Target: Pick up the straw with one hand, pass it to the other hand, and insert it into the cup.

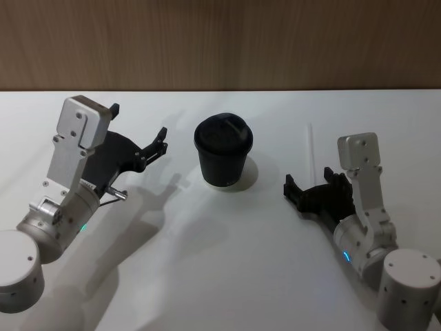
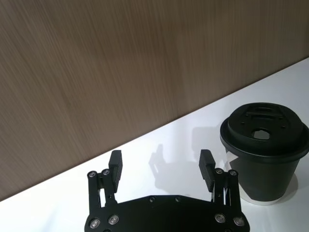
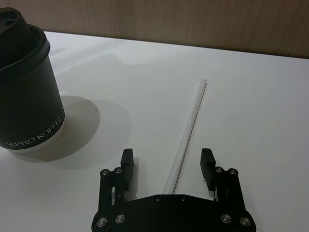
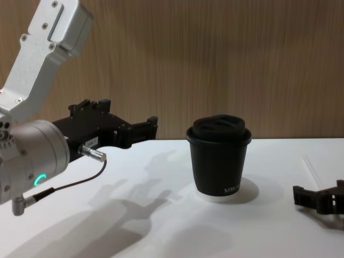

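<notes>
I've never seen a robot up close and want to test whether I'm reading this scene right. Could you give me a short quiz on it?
1. Fill in: the left tool, raised beside the cup, has its fingers ___.
2. Where is the straw? A) standing in the cup B) lying on the table by the right tool C) held in the left tool
3. True or false: the cup has no lid on it.

Key: 1 open; 2 B; 3 false.
</notes>
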